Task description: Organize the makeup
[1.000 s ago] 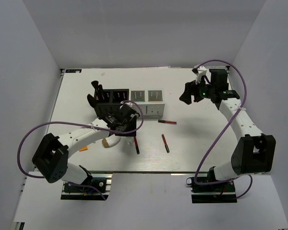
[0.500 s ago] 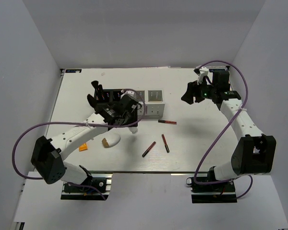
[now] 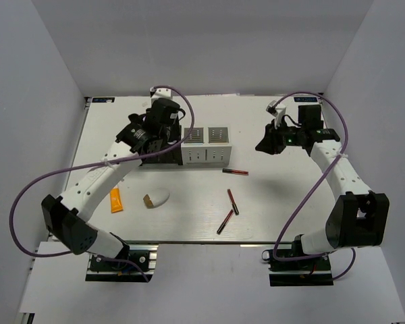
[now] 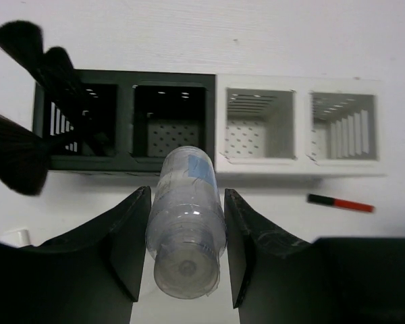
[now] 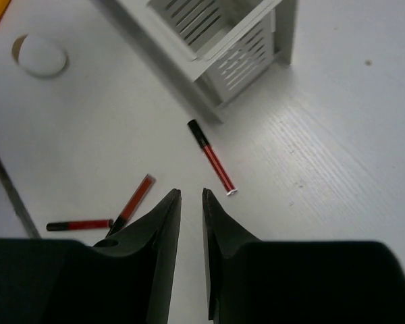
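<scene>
My left gripper point(image 4: 187, 194) is shut on a small clear bottle point(image 4: 185, 223), which hangs just in front of the black organizer point(image 4: 169, 75). Black brushes point(image 4: 27, 101) stand in that organizer's left slot. In the top view the left gripper point(image 3: 163, 137) hovers over the black organizer. Three red-and-black sticks point(image 3: 235, 172) point(image 3: 232, 201) point(image 3: 225, 221) lie on the table, also seen as sticks point(image 5: 211, 156) point(image 5: 133, 201) point(image 5: 77, 224) in the right wrist view. My right gripper point(image 5: 191, 194) hangs above them, jaws a narrow gap apart with nothing between. A white sponge point(image 3: 158, 198) and an orange tube point(image 3: 116, 200) lie front left.
The white organizer point(image 3: 206, 145) stands against the right side of the black one, its two top slots showing nothing inside point(image 4: 297, 84). My right gripper point(image 3: 263, 145) is high at the back right. The table's near edge runs just below the lowest stick.
The left arm lifted the bottle from the table's front middle back to over the black organizer. One stick rolled right, toward the near edge. The right jaws narrowed to a small gap.
</scene>
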Tool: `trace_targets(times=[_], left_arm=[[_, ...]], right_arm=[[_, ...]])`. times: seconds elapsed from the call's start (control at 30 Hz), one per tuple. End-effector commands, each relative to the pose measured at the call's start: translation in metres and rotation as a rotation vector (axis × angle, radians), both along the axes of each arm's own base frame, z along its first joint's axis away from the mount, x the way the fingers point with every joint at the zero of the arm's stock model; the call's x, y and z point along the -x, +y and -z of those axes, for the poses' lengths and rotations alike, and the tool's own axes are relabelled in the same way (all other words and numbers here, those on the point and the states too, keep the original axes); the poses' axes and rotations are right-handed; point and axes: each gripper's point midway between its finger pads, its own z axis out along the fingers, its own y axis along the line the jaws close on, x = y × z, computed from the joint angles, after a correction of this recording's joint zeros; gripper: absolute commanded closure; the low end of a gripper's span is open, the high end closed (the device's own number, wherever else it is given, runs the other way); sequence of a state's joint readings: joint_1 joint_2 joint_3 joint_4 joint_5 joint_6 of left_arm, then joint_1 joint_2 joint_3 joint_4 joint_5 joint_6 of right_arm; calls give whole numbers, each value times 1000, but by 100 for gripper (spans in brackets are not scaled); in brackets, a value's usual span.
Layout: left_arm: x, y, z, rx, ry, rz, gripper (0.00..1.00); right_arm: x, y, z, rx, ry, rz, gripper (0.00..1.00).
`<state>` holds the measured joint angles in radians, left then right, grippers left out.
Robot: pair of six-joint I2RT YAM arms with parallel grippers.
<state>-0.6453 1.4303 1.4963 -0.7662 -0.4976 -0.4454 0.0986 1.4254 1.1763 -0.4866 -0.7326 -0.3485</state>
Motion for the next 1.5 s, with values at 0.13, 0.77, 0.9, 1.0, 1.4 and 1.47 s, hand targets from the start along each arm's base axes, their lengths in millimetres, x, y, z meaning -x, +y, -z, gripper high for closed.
trace_targets(times=[0.13,0.77,0.9,1.0,1.4,1.47], left_arm=[[-59,30,-23,-16,-83,-60,100],[-100,20,3,46,-1,55,100],[-87,22,17,49,33,63,100],[-81,23,19,57,35,70,100],[-81,21,54,44,102,69,82],[-84,20,58,41,111,68,73]], right_arm=[[52,6,-4,-7,-30,-195,72],[64,4,7,11,-37,-211,72],[63,4,9,12,-32,-214,72],[61,4,9,11,-26,-216,72],[62,5,13,13,-6,-237,54],[64,6,15,16,-3,-245,52]])
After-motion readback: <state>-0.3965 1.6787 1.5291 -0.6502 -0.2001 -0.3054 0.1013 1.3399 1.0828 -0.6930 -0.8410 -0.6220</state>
